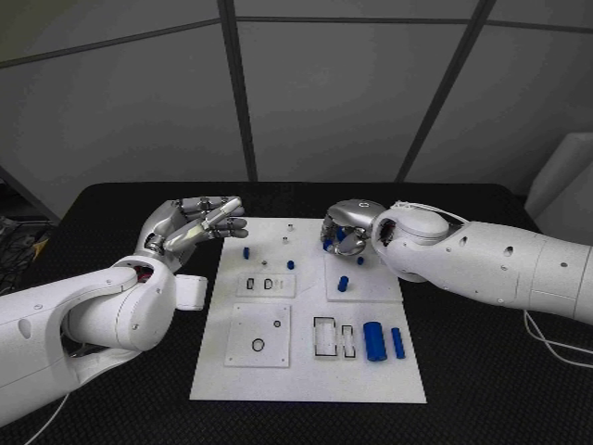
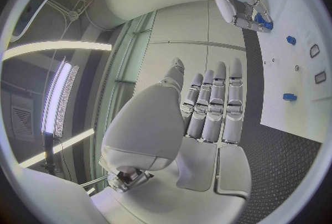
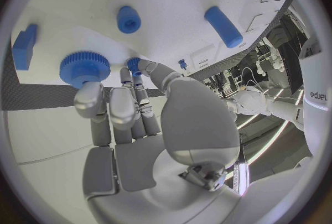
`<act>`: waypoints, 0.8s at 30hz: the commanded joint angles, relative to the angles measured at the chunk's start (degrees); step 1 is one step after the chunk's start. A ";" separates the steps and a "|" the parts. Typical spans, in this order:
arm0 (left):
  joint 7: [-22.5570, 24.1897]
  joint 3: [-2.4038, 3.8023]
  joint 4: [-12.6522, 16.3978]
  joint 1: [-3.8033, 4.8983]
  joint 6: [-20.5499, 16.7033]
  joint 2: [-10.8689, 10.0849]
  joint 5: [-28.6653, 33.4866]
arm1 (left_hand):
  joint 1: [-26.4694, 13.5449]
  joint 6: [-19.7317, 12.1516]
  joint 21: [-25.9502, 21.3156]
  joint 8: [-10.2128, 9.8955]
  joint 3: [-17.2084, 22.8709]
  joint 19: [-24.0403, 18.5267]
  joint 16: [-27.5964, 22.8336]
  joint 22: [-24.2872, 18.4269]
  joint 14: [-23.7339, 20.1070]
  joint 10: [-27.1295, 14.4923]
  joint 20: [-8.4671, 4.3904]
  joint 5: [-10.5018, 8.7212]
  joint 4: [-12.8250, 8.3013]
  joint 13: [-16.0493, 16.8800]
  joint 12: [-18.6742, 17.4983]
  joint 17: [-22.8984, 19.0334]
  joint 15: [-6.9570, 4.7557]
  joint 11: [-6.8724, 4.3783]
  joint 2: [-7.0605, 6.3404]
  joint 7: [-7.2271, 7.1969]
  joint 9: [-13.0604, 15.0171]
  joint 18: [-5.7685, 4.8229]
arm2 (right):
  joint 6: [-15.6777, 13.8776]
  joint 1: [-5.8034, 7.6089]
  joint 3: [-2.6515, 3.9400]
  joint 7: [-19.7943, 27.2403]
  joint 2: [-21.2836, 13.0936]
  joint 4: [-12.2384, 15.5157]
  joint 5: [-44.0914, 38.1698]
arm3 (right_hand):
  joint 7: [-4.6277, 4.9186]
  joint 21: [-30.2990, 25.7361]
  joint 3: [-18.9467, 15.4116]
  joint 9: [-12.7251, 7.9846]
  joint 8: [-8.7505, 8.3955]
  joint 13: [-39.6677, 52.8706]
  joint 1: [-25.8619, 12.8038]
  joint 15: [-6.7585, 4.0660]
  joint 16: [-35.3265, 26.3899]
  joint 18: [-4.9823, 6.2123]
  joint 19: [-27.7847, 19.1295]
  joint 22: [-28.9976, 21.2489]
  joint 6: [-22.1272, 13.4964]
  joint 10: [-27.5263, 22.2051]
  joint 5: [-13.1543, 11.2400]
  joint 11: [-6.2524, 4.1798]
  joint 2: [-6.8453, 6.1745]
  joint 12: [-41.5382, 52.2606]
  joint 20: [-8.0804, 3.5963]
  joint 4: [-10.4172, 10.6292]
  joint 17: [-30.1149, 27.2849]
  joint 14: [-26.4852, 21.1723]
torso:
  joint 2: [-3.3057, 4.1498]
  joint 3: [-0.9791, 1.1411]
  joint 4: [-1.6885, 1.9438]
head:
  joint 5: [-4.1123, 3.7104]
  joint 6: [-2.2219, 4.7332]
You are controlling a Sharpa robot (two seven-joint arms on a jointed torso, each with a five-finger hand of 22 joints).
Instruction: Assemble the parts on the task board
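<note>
Black table under grey wall panels, white task board (image 1: 310, 389) in the middle. Right hand (image 1: 347, 229) is over the board's far end, fingertips (image 3: 135, 69) on a small blue peg (image 3: 133, 62), right beside a toothed blue gear (image 3: 84, 68). Looks mid-pickup; next it needs gripping and lifting. Left hand (image 1: 190, 225) hovers at the board's edge, fingers straight, holding nothing.

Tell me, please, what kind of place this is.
Probably a robotics lab or test cell. A white task board with small blue parts lies on a black table, grey panel walls stand behind, and strip lights hang overhead.
</note>
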 commanded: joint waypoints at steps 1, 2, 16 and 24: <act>0.03 0.06 0.17 0.10 0.72 -0.05 -0.31 | -0.40 0.14 0.24 -0.25 -0.15 0.42 -0.38 0.08 -0.07 -0.31 0.00 -0.19 -0.18 -0.04 -0.36 0.10 0.20 0.01 0.04 0.34 -0.09 0.22 | 0.30 0.14 0.02 -0.52 0.08 -0.09 -0.69 | -0.04 0.53 1.02 0.12 0.26 0.11 1.09 -0.24 0.68 -1.14 0.77 0.70 0.88 0.99 -1.54 -0.18 0.57 0.37 -0.13 0.04 0.46 1.59 | 0.02 0.01 0.07 | 0.06 -0.10; 0.03 0.06 0.17 0.10 0.72 -0.06 -0.31 | -0.40 0.14 0.24 -0.25 -0.15 0.42 -0.38 0.08 -0.07 -0.31 0.00 -0.19 -0.18 -0.04 -0.36 0.10 0.20 0.01 0.04 0.34 -0.09 0.22 | 0.02 0.14 0.02 -0.57 0.08 -0.08 -0.76 | -0.06 0.66 1.29 0.15 0.31 0.13 1.28 -0.29 0.83 -1.17 0.87 0.91 1.10 1.25 -1.82 -0.23 0.73 0.42 -0.17 0.03 0.58 1.57 | 0.02 0.01 0.07 | 0.05 -0.11; 0.01 0.07 0.01 0.10 0.69 -0.31 -0.19 | -0.44 0.08 0.33 -0.38 -0.21 0.50 -0.45 0.13 0.04 -0.40 -0.01 -0.20 -0.31 -0.04 -0.49 0.20 0.20 0.04 0.09 0.38 -0.10 0.22 | -8.65 0.59 0.05 0.21 -0.67 1.91 -1.19 | -0.25 2.31 3.86 0.40 1.02 0.43 3.26 -0.75 2.41 -1.63 2.28 3.72 3.68 4.68 -3.89 -0.87 1.41 0.98 -0.65 -0.49 1.72 1.46 | 0.05 -0.02 0.12 | 0.37 0.08; 0.02 0.07 -0.12 0.11 0.70 -0.26 -0.15 | -0.48 0.01 0.38 -0.49 -0.25 0.53 -0.51 0.16 0.08 -0.49 0.00 -0.20 -0.40 -0.05 -0.59 0.27 0.21 0.07 0.14 0.43 -0.11 0.21 | -12.27 2.22 0.07 -2.35 0.81 1.22 -0.80 | -0.34 2.52 4.04 0.43 1.06 0.46 3.29 -0.82 2.67 -1.67 2.36 4.01 4.01 5.08 -4.14 -0.97 1.12 0.96 -0.71 -0.50 1.91 1.44 | 0.13 -0.15 0.30 | 0.21 0.74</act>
